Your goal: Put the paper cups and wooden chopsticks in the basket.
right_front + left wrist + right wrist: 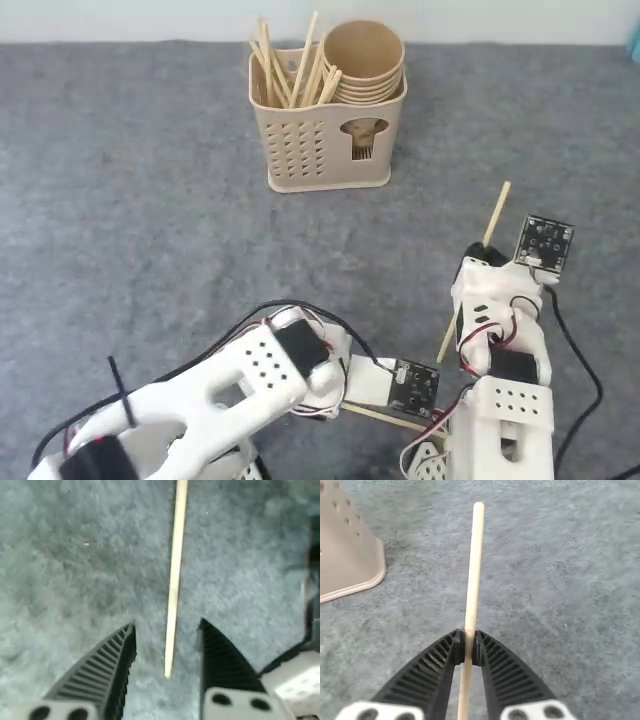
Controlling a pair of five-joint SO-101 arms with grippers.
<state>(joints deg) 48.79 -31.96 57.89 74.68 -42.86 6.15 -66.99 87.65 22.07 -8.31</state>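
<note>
So the grey, felt-like tabletop (120, 200) takes up pretty much everything, with just a pale strip (150, 20) of the room past its far edge. The basket (320, 150) stands upright at the far middle. It has a stack of paper cups (365, 60) in the half on the right arm's side and a bunch of chopsticks (290, 65) leaning in the other half. The bit that matters imo: the right pincer (468, 642) is pressed together on the held chopstick (474, 570), gripping it partway along. From there the basket lies further out across the tabletop and off toward the left arm's side. That stick's long axis runs roughly away from the arm, with the free end tipped a bit away from the basket. So I'd guess it needs swinging round and standing more upright before it'll drop in, and it probably has to get past the cups to reach the stick half. The right arm is clearly the nearer one to the basket. The left pincer (166, 625) is partly open, low over the tabletop near the arms' bases. A loose chopstick (175, 570) lies flat and lengthwise between its jaws, touching neither as far as I can tell.
</note>
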